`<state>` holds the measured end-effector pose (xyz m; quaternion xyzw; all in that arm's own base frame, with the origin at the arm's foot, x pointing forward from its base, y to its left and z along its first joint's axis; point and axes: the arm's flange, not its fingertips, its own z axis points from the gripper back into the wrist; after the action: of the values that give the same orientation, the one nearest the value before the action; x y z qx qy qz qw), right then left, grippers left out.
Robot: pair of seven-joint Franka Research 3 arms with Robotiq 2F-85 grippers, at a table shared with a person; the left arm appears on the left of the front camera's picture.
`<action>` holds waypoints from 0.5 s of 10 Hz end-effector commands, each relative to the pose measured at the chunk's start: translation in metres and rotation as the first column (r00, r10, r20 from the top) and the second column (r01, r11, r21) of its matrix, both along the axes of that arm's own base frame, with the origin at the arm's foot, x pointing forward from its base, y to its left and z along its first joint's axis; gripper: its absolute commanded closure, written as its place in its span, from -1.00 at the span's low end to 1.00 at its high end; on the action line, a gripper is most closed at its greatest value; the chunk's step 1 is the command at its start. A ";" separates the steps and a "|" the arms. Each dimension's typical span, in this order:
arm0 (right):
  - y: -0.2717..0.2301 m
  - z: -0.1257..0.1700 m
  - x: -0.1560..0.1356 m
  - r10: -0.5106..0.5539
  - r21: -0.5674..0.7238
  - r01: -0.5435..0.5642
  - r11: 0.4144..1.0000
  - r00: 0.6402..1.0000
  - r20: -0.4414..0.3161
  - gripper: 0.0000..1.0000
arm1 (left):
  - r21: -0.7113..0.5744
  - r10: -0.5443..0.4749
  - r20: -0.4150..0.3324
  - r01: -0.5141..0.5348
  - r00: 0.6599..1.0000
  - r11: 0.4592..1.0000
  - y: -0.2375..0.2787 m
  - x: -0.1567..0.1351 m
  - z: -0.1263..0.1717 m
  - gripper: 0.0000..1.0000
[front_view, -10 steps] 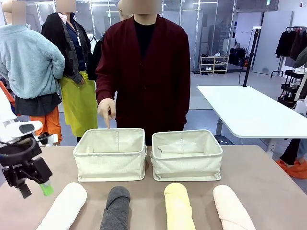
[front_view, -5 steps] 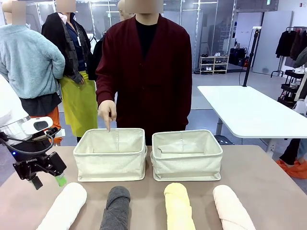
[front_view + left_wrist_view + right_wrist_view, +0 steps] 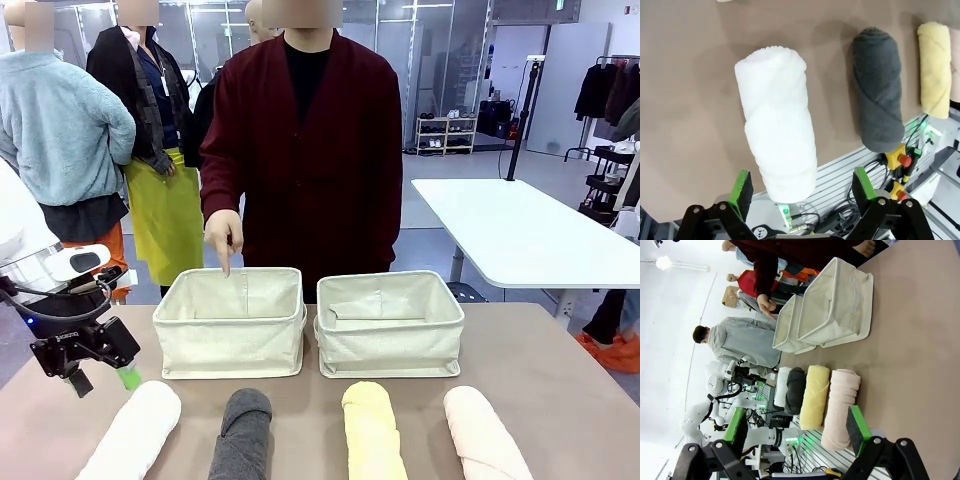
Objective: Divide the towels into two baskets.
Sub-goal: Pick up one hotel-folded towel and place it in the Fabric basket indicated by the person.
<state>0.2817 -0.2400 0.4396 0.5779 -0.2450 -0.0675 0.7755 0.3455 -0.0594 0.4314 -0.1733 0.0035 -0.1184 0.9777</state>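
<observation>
1. A brown table (image 3: 560, 400) stands in an open workroom. A person (image 3: 305, 150) in a dark red cardigan is at its far side.
2. At the far left, the left gripper (image 3: 103, 381) hangs above the table with its fingers spread fully wide. It has hold of nothing.
3. Just right of it, at the near edge, lies the white towel (image 3: 135, 430). It is a thick roll whose long axis runs near to far, leaning slightly left toward the near end.
4. In the left wrist view the white towel (image 3: 777, 120) sits straight ahead of the left gripper (image 3: 802, 187). One end of it falls between the two green pads, apart from both. The roll's length runs away from the fingers, so their closing line crosses its width.
5. Next to the right comes the grey towel (image 3: 243, 430). Beyond it is the left basket (image 3: 230, 345), with nothing in it. The person's hand (image 3: 223, 232) points a finger down at its far rim.
6. The yellow towel (image 3: 372, 430) follows, with the right basket (image 3: 390, 345) beyond it, also holding no towel. The two baskets stand just beside each other.
7. The pink towel (image 3: 485, 435) lies farthest right. In the right wrist view the right gripper (image 3: 797, 424) is wide open and holds nothing, with the pink towel nearest its fingers.
8. Judging by this, the left arm is the nearer one to the white towel. A straight descent should set a pad on each side of the roll.
</observation>
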 end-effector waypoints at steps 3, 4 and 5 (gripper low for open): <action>0.000 0.002 -0.003 0.007 -0.002 -0.007 1.000 1.000 0.009 -1.00 | 0.066 0.096 -0.060 -0.092 0.994 0.994 -0.010 0.015 -0.032 -1.00; 0.000 0.002 -0.003 0.007 -0.002 -0.007 1.000 1.000 0.009 -1.00 | 0.100 0.098 -0.091 -0.089 0.991 0.991 -0.010 0.017 -0.043 -1.00; 0.000 0.002 -0.003 0.007 -0.002 -0.007 1.000 1.000 0.009 -1.00 | 0.105 0.101 -0.115 -0.089 0.988 0.991 -0.011 0.018 -0.051 -1.00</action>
<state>0.2817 -0.2400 0.4396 0.5779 -0.2449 -0.0675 0.7755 0.3605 -0.0675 0.3853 -0.1511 0.0540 -0.0709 0.9845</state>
